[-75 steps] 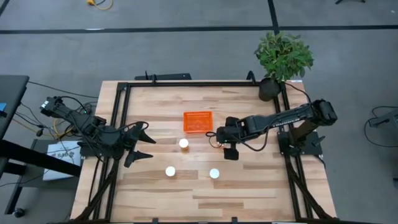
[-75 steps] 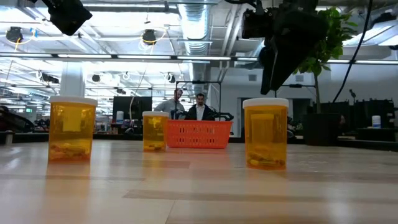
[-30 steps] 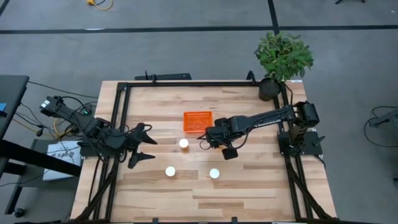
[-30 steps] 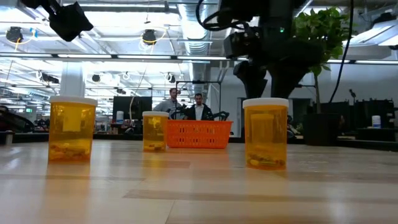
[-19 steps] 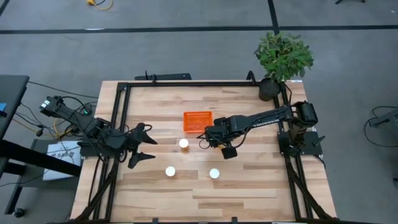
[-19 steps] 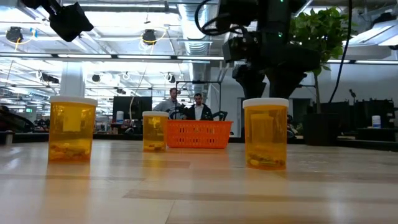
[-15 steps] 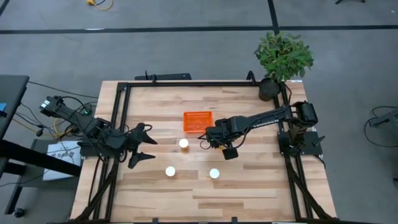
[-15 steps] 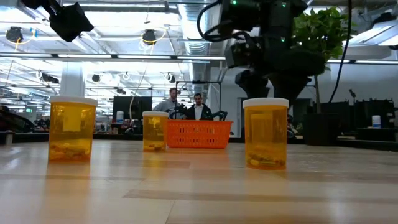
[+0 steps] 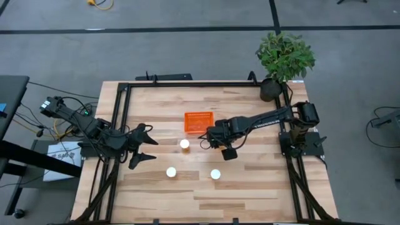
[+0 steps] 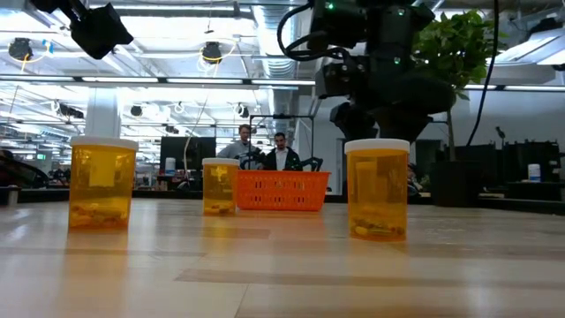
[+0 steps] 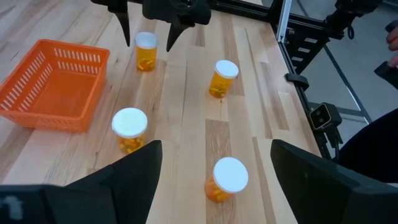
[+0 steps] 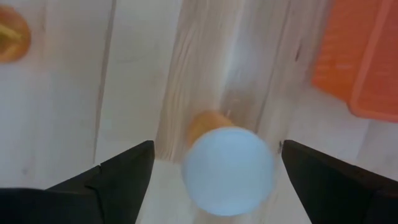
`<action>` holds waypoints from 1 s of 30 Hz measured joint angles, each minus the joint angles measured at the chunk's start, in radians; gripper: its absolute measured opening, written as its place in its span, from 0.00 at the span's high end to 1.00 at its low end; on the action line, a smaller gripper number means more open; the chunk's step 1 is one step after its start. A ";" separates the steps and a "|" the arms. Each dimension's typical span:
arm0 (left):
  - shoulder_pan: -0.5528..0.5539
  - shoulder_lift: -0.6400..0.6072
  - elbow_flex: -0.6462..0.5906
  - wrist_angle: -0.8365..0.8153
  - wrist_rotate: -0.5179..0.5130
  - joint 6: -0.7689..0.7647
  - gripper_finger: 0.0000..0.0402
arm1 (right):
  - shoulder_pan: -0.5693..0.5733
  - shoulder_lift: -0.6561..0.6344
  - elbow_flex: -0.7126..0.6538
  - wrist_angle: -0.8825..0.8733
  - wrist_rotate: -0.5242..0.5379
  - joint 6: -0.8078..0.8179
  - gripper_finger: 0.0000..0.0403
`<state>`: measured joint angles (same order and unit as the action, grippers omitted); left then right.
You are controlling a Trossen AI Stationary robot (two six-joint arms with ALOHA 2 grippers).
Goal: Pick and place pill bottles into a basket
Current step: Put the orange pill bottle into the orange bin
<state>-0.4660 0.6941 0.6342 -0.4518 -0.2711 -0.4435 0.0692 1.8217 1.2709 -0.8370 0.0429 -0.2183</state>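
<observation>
Left gripper, centre-left, fingers spread, empty. Three visible pill bottles stand on the table at mid-frame; basket above them. Right gripper, fingers wide, straddles a fourth bottle.

Open-plan lab/workshop: exposed ceiling ducts, hanging lights, grey concrete floor, two people at distant desks.

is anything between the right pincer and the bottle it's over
Nothing visible. The right pincer is open, with the white-capped pill bottle directly between its fingers and only bare table right next to it. The basket sits off to one side, apart from the bottle.
</observation>
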 joint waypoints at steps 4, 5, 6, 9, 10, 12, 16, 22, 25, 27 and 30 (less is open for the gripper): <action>0.000 0.000 0.000 0.000 -0.001 0.000 0.28 | 0.000 0.009 0.001 0.005 0.010 0.000 0.15; 0.000 0.000 0.000 0.000 -0.002 0.000 0.28 | 0.000 0.024 0.003 0.009 0.008 0.007 0.15; 0.000 0.000 0.000 0.000 -0.003 0.000 0.28 | 0.000 0.035 0.001 0.005 0.007 0.016 0.16; 0.000 0.000 0.001 0.000 -0.003 0.000 0.28 | 0.001 0.063 0.006 -0.012 0.000 0.034 0.15; 0.000 0.000 0.001 0.000 -0.003 0.000 0.28 | 0.002 0.075 0.008 0.014 -0.006 0.041 0.15; 0.000 -0.001 0.001 0.000 -0.003 0.000 0.28 | 0.002 0.082 -0.001 -0.035 -0.020 0.051 0.15; 0.000 0.001 0.002 0.001 -0.003 0.000 0.28 | 0.002 0.095 0.007 -0.022 -0.022 0.060 0.15; 0.000 0.004 0.002 -0.004 -0.002 0.000 0.28 | 0.000 0.095 0.010 -0.007 -0.019 0.054 0.16; 0.000 0.007 0.002 -0.003 -0.002 0.000 0.28 | -0.001 0.095 0.010 -0.009 -0.019 0.054 0.16; 0.000 0.006 0.002 -0.002 -0.002 0.000 0.28 | -0.002 0.095 0.009 -0.011 -0.019 0.055 0.18; 0.000 0.006 0.002 -0.002 -0.002 0.000 0.28 | -0.006 0.095 0.009 -0.011 -0.018 0.061 0.20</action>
<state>-0.4660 0.7006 0.6357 -0.4541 -0.2729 -0.4438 0.0628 1.9171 1.2800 -0.8482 0.0246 -0.1573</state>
